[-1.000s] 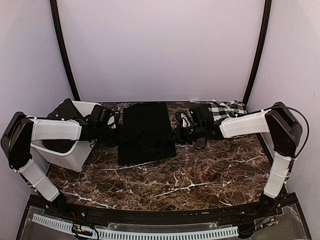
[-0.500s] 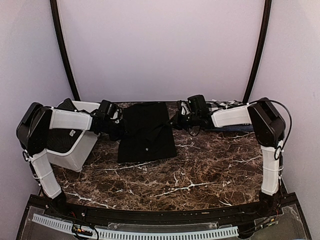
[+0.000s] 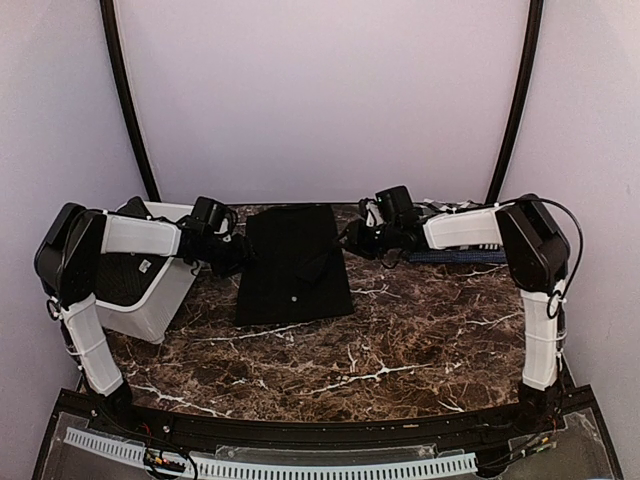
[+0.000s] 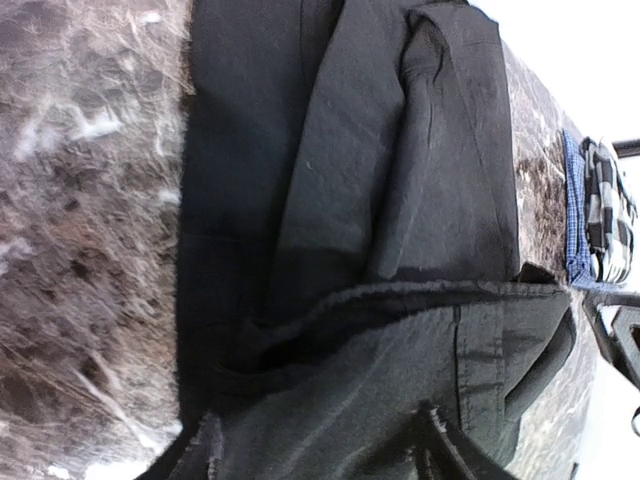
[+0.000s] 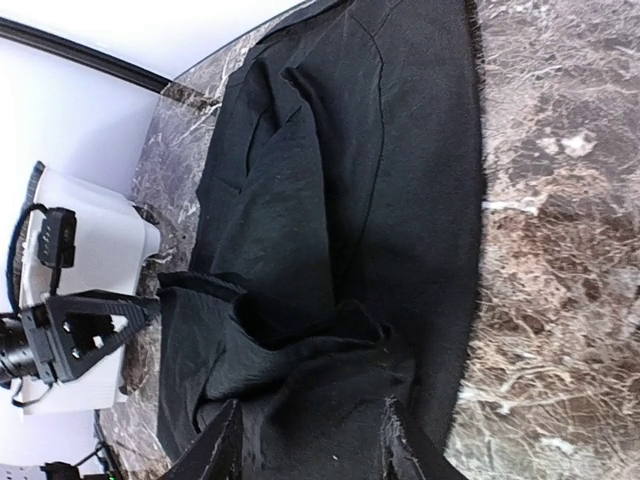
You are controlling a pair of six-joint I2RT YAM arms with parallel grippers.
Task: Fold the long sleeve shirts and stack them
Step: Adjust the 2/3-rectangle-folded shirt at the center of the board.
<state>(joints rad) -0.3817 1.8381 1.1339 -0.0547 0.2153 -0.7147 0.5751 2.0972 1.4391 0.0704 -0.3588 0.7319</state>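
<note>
a white bin point(image 3: 150, 305) sits at the left edge of a dark marbled table point(image 3: 400, 345), backed by a pale wall point(image 3: 320, 100) between two black poles point(image 3: 124, 100).

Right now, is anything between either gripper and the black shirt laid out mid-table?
Nothing visible. The left gripper and right gripper sit at opposite side edges of the black shirt, with cloth right between their jaws. The white bin and checked shirt lie outside them.
</note>
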